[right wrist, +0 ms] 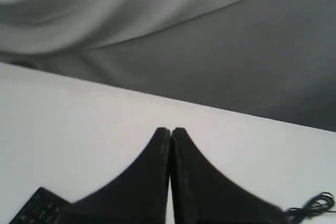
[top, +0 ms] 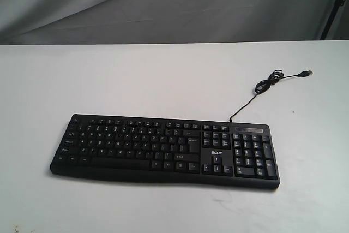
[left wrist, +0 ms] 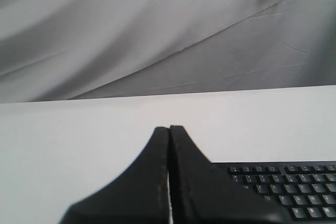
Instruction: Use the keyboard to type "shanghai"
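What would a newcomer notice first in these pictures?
A wide black keyboard lies across the white table. Its thin cable runs from the number-pad end into a loose coil, plug unconnected. The left gripper and the right gripper are both shut, neither on the keys.

1. The keyboard [top: 163, 145] looked like matt black plastic, with small white legends printed on its keys.
2. Its cable [top: 267, 83] was thin, black and smooth-sheathed; the plug [top: 308, 73] at the end showed a pale metallic glint.
3. The table [top: 136, 75] had a smooth, matt white top.
4. The backdrop [top: 163, 4] was soft, creased grey cloth.
5. The left gripper [left wrist: 169, 129] and right gripper [right wrist: 170, 130] looked matt black, either plastic or rubber.
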Motion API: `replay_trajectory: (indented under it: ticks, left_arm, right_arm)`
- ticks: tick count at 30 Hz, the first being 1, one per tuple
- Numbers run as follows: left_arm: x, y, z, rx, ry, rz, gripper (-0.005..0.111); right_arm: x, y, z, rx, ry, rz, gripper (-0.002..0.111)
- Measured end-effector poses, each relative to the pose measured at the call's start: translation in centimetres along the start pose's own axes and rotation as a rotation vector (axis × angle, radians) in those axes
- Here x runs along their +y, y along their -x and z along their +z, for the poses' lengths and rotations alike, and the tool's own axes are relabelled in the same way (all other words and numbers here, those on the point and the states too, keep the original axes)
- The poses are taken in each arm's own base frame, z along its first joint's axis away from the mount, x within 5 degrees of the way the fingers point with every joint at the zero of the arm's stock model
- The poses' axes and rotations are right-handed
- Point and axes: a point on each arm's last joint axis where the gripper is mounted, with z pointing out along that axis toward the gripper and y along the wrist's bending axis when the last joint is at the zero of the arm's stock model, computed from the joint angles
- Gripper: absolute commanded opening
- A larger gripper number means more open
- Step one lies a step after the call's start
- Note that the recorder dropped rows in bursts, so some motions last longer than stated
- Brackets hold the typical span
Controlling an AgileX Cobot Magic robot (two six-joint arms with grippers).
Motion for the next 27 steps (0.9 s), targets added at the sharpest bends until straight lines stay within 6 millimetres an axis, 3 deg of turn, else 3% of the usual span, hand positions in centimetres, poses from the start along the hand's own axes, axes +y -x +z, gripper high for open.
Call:
replay_trajectory:
  ticks: [5,12,19,27]
  left_arm:
    - [0.0,0.0,0.0,0.000,0.000,0.000,0.000]
    - [0.0,0.0,0.0,0.000,0.000,0.000,0.000]
    - [0.0,0.0,0.0,0.000,0.000,0.000,0.000]
    - [0.0,0.0,0.0,0.000,0.000,0.000,0.000]
  right_arm:
    - [-4.5,-3.0,-4.4,-0.093,-0.161,0.047,0.000]
    - [-8.4,-10.9,-10.7,-0.162,-0.454,0.035,0.000]
    - [-8.2,-16.6,-14.1,-0.225,-0.596,0.038,0.000]
    - [-7.0,-18.8,-15.7,-0.314,-0.600,0.018,0.000]
